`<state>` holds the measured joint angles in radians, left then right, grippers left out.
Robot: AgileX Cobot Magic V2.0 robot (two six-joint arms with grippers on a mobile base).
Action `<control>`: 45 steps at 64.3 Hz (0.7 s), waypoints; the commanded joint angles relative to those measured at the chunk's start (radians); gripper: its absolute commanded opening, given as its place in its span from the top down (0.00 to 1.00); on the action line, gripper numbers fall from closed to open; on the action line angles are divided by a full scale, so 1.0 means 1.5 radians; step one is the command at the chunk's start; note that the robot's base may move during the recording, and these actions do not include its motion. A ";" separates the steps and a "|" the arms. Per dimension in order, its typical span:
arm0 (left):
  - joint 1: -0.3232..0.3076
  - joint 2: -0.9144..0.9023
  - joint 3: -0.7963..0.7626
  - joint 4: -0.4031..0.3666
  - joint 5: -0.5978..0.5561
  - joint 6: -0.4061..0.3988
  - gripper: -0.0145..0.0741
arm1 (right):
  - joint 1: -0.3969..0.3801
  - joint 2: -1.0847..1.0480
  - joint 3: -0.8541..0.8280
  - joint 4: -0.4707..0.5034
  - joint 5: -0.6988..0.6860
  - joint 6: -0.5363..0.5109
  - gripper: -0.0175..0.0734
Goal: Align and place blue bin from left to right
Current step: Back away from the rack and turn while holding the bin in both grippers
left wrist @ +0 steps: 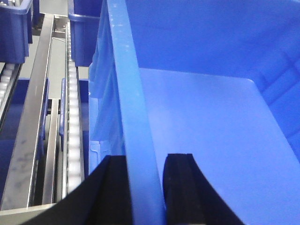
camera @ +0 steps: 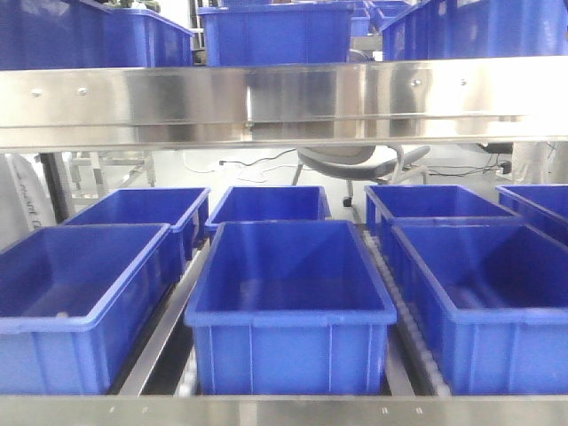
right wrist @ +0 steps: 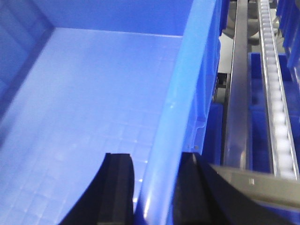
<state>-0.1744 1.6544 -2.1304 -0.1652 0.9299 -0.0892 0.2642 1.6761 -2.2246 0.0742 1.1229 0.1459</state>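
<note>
blue bin (left wrist: pixel 201 117) | left tool (left wrist: pixel 144 158) clamped on it | right tool (right wrist: pixel 153 158) clamped on it

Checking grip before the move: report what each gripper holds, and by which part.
Both hold the blue bin: left gripper clamps its left rim, right gripper its right rim.

Bins (camera: pixel 290 355) in rows on rollers (left wrist: pixel 72 117)
</note>
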 commanded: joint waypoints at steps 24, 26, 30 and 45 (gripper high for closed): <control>-0.012 -0.018 -0.012 -0.061 -0.074 0.011 0.96 | 0.012 -0.013 -0.012 0.052 -0.075 -0.027 0.88; -0.012 -0.018 -0.012 -0.061 -0.074 0.011 0.96 | 0.012 -0.013 -0.012 0.052 -0.075 -0.027 0.88; -0.012 -0.018 -0.012 -0.061 -0.074 0.011 0.96 | 0.012 -0.013 -0.012 0.052 -0.075 -0.027 0.88; -0.012 -0.018 -0.012 -0.061 -0.074 0.011 0.96 | 0.012 -0.013 -0.012 0.052 -0.075 -0.027 0.88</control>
<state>-0.1744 1.6529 -2.1304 -0.1652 0.9299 -0.0892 0.2642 1.6761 -2.2246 0.0760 1.1229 0.1459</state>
